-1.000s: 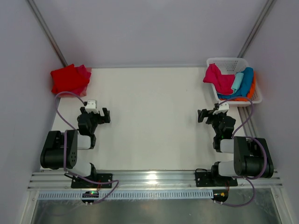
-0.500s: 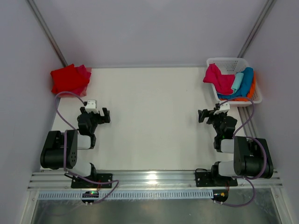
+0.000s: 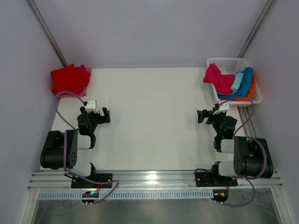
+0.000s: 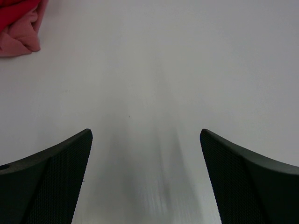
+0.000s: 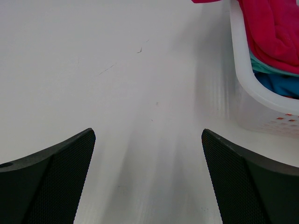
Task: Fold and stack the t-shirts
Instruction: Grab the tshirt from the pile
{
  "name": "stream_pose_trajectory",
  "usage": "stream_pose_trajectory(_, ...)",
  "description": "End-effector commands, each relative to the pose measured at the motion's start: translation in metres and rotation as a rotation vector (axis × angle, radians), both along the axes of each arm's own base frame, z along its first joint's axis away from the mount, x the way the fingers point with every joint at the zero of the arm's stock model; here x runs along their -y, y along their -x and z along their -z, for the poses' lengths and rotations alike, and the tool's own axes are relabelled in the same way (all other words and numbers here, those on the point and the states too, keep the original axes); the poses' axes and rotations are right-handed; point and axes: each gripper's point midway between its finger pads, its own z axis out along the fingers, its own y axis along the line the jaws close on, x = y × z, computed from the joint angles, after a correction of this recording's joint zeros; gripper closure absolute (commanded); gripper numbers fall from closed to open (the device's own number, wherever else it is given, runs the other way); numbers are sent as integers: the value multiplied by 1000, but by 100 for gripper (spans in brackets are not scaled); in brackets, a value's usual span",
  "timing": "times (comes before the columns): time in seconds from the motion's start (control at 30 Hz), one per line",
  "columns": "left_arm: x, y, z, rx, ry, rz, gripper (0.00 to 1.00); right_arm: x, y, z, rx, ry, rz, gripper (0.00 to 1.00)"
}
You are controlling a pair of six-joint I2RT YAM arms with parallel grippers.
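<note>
T-shirts: a red and pink pile [image 3: 69, 79] lies at the far-left corner of the table [image 3: 149, 102] and appears to be folded and stacked. A crimson-pink tee [image 3: 217, 78], a mint-green tee [image 3: 238, 81], a blue tee [image 3: 246, 75] and an orange tee [image 3: 253, 89] sit crumpled in the white basket [image 3: 229, 61] at the far right, so most of the work remains. The left gripper [image 4: 145, 135] and right gripper [image 5: 148, 133] hover over bare table, jaws wide apart, holding nothing.

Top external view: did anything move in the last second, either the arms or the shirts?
Nothing visibly changed. The left gripper and right gripper stay open and empty above the table. The red t-shirts still lie in the far-left corner, and the other t-shirts remain in the basket.
</note>
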Motion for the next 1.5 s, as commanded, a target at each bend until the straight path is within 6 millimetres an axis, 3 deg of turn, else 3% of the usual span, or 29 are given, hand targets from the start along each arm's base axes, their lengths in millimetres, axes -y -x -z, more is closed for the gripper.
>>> stream_pose_trajectory(0.0,-4,-11,-22,68,-1,-15,1,3,-7,-24,81,21,2,1)
stream_pose_trajectory(0.63,-3,-11,-22,68,-1,-12,1,4,-4,-28,105,17,15,1)
stream_pose_trajectory(0.67,-3,-11,-22,68,-1,-13,1,4,-4,-36,119,7,19,1)
stream_pose_trajectory(0.7,-3,-11,-21,66,1,-13,1,5,-17,-62,148,18,3,1)
stream_pose_trajectory(0.73,-3,-11,-21,65,1,-15,1,7,-15,-39,-29,1,13,1)
stream_pose_trajectory(0.8,-3,-11,-22,68,-1,-13,1,8,-26,-87,50,60,-3,1)
stream_pose_trajectory(0.87,-3,-11,-21,66,1,-12,1,2,-28,-105,89,63,-40,1)
stream_pose_trajectory(0.9,-3,-11,-22,68,0,-15,1,0,-27,-96,33,44,-51,1)
stream_pose_trajectory(1.0,-3,-11,-22,68,0,-15,1,-10,-26,-97,2,1,-100,1)
stream_pose_trajectory(1.13,-3,-11,-22,69,0,-13,1,0,-24,-111,-12,57,-56,1)
stream_pose_trajectory(1.17,-3,-11,-22,69,2,-14,1,2,-26,-123,1,99,-59,1)
stream_pose_trajectory(1.23,-3,-11,-21,68,0,-15,1,-2,-22,-121,-43,122,-99,1)
stream_pose_trajectory(1.27,-3,-11,-22,69,2,-15,1,-5,-24,-137,-27,147,-127,1)
stream_pose_trajectory(1.33,-3,-11,-22,69,2,-15,1,-5,-23,-134,-104,121,-125,1)
stream_pose_trajectory(1.37,-3,-11,-23,71,2,-15,1,-5,-27,-152,-90,122,-132,0)
stream_pose_trajectory(1.4,-3,-11,-22,69,2,-15,1,-9,-21,-141,-171,107,-159,1)
stream_pose_trajectory(1.47,-1,-10,-22,69,4,-3,10,-21,-23,-144,-236,119,-270,1)
